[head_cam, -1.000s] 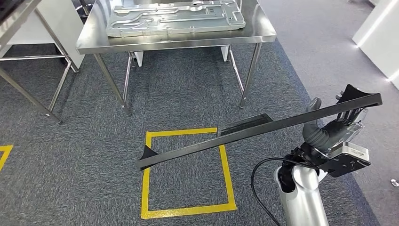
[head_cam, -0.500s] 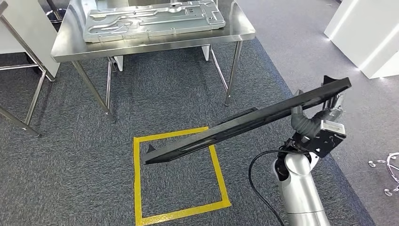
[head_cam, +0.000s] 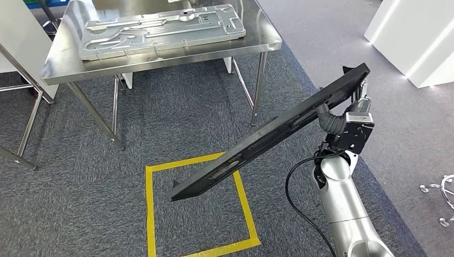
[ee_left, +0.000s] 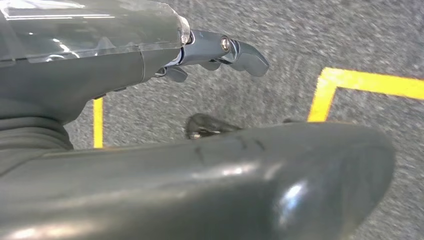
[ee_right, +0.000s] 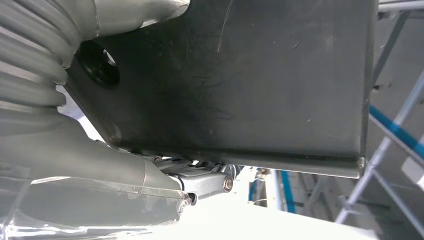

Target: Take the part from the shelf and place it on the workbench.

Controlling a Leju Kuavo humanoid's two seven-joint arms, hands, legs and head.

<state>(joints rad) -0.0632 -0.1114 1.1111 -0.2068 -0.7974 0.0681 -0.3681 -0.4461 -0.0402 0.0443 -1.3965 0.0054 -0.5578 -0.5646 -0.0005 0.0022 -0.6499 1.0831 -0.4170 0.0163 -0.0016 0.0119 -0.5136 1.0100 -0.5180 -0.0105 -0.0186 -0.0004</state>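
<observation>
While the robot walks toward the workbench (head_cam: 267, 38), you can see the whole head view has shifted over the last second: the table has slid left and the yellow floor square (head_cam: 150, 214) now sits lower left, so that's camera motion, not things moving

What did change relative to the body: the part (head_cam: 267, 134), a long black bar, now tilts much steeper. A second ago it lay close to level across the view; now its far end points down over the square and the held end is up by the right hand (head_cam: 353, 104)

Right hand grips the part at its upper end; in the right wrist view the thumb and fingers clamp either side of the flat black plate (ee_right: 240, 80). Left hand (ee_left: 150, 55) hangs over the carpet, fingers loosely curled, holding nothing

The part is in the air, well apart from the workbench, which already carries a stamped metal panel (head_cam: 160, 29)

My read: pick from the shelf is done and you're mid-carry. With a one-end grip and that steep tilt, watch the low tip near the table legs, and expect to level it before setting it down
</observation>
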